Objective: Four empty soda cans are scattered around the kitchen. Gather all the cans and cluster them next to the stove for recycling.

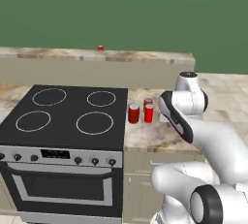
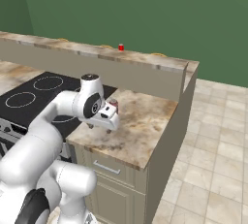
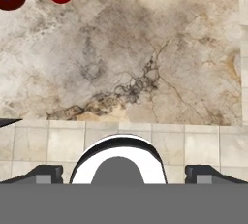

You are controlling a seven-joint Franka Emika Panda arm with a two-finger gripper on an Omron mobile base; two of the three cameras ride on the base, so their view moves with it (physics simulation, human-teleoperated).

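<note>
In the left base view, three smooth red soda cans [image 1: 133, 114] stand on the marbled stone surface [image 1: 150, 138] just beside the flat black stove [image 1: 68, 116]. A fourth can [image 1: 100, 48] waits on the far ledge [image 1: 145, 57].

In the right base view, I judge the fetching of that can comes next.

In the hand view, the gripper [image 3: 124, 174] is wide and empty above the surface.

Stone, steel and glossy robot shell

The desk [image 1: 145, 138] looks like tan marbled stone, smooth and veined; the stove [image 1: 68, 111] left of the tool has a matt black flat top over a brushed steel front. Soda cans [image 1: 140, 113] beside it appear smooth red metal. The floor [image 2: 213, 169] is pale beige tile, evenly matt.
</note>
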